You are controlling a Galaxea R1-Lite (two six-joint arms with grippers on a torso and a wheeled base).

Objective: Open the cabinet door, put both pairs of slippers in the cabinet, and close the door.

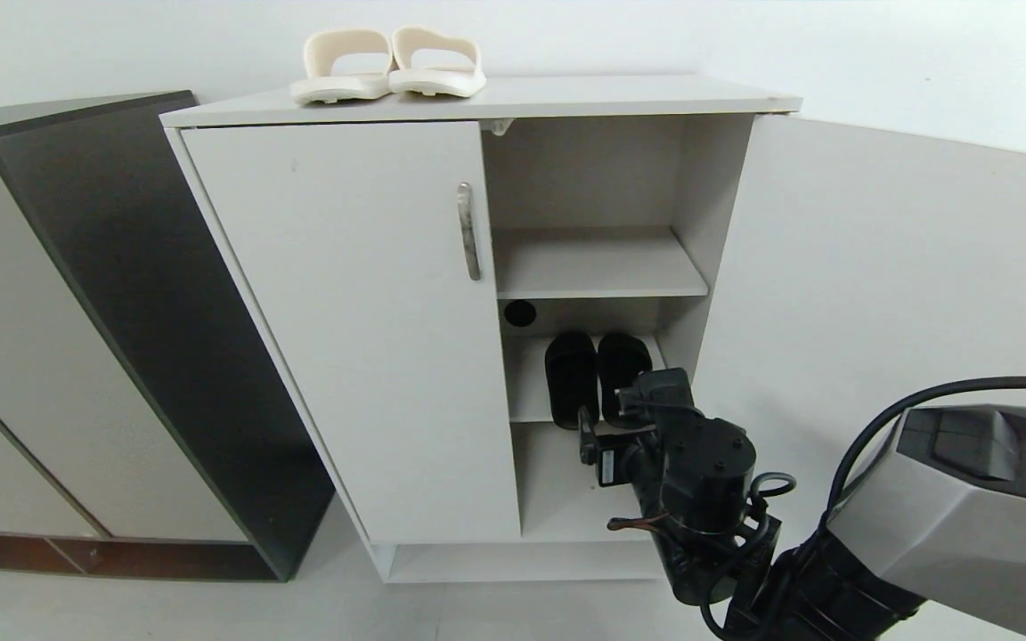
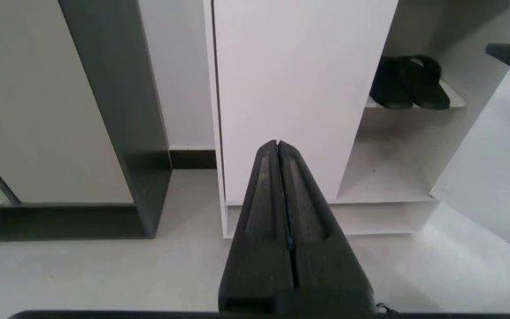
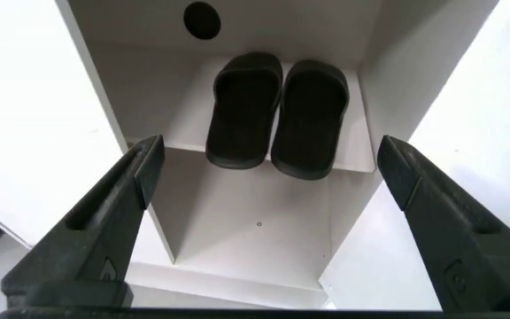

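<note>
The white cabinet [image 1: 620, 93] has its right door [image 1: 878, 294] swung wide open and its left door [image 1: 353, 320] closed. A pair of black slippers [image 1: 596, 374] lies side by side on the middle shelf inside, toes pointing in. A cream pair of slippers [image 1: 388, 64] rests on the cabinet top at the left. My right gripper [image 1: 620, 405] hangs open just in front of the black slippers [image 3: 277, 115], holding nothing; in its own wrist view the right gripper [image 3: 270, 151] frames them. My left gripper [image 2: 277, 149] is shut and empty, low before the closed door, with the black slippers [image 2: 410, 81] off to one side.
A dark grey cabinet [image 1: 148, 312] stands to the white one's left, with a gap between them. The upper shelf [image 1: 598, 263] and the bottom compartment [image 1: 557, 499] hold nothing. A metal handle [image 1: 468, 231] sits on the closed door's edge. Bare floor lies in front.
</note>
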